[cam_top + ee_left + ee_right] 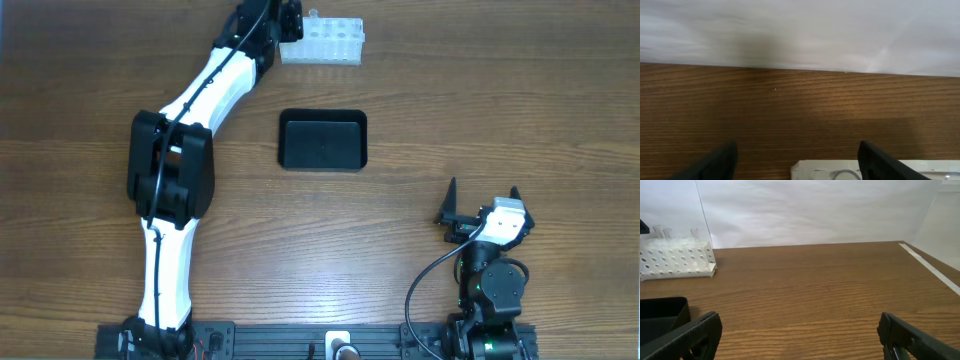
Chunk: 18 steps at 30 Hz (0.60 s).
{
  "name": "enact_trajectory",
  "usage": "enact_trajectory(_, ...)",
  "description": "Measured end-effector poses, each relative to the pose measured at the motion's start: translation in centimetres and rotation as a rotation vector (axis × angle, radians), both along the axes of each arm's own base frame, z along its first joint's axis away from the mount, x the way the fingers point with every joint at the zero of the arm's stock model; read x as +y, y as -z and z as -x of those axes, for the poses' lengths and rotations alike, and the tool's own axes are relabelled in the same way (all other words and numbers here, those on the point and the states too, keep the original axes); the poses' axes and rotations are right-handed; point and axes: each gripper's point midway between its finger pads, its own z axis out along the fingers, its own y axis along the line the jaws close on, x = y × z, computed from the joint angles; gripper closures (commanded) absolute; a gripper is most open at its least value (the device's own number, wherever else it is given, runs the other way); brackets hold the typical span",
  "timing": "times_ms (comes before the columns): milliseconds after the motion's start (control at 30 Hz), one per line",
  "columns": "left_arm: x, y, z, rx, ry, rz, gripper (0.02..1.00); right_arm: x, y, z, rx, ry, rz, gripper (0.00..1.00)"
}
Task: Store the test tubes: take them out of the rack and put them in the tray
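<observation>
Clear test tubes (694,232) stand upright in the white rack (322,45), black tray (322,140) nearby

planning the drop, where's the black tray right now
In the top view the black tray sits centrally, below the white rack with a gap between, up-left of the right tool.

Seen from above, the left gripper (290,22) sat over one end of the rack (325,42) and hid that end. Between its spread fingers, most of the rack ran out of sight past the wrist camera's edge. The test tubes (665,231) were too faint to count. The tray (660,312), well to the left of the right gripper (799,317), was cut off at the edge.
</observation>
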Motion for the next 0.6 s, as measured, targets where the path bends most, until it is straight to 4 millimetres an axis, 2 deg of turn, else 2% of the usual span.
enact_trajectory(200,-0.45,0.03,0.12,-0.001,0.01,-0.005,0.45,0.0,0.01,0.0,0.0,0.0,0.0,0.009)
enact_trajectory(600,-0.74,-0.39,-0.17,-0.026,0.018,-0.009,0.498,0.0,0.0,0.0,0.0,0.0,0.0,0.007)
